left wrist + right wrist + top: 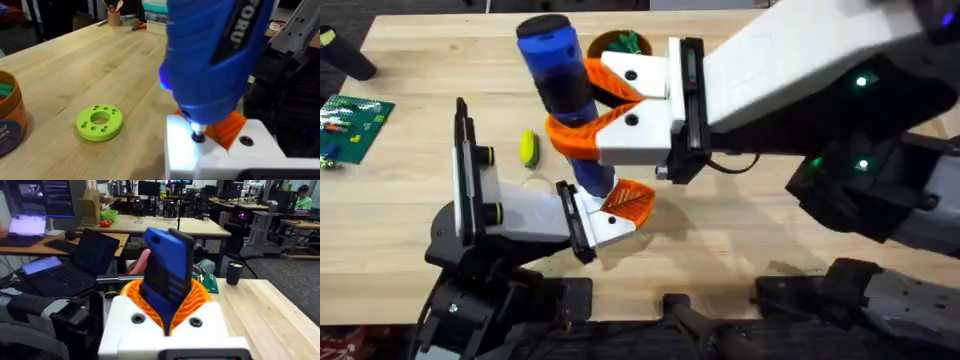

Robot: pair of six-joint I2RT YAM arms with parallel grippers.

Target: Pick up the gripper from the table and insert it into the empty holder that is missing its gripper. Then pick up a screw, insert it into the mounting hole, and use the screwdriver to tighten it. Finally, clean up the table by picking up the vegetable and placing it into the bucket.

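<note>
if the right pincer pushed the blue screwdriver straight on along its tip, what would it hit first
Most likely the white holder: the screwdriver tip sits at or just above its top face, beside the orange finger. Contact is hard to judge.

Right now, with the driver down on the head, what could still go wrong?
The screwdriver, gripped by the right gripper, has its tip on the holder; a slight tilt could slip the tip off the screw. The vegetable lies close beside the work and could get knocked as the arms withdraw.

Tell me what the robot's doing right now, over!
Right gripper clamps the screwdriver, tip down on the holder. Left gripper: shut; can't tell if it's moving. Vegetable on the table, not binned. Nothing blocking.
</note>
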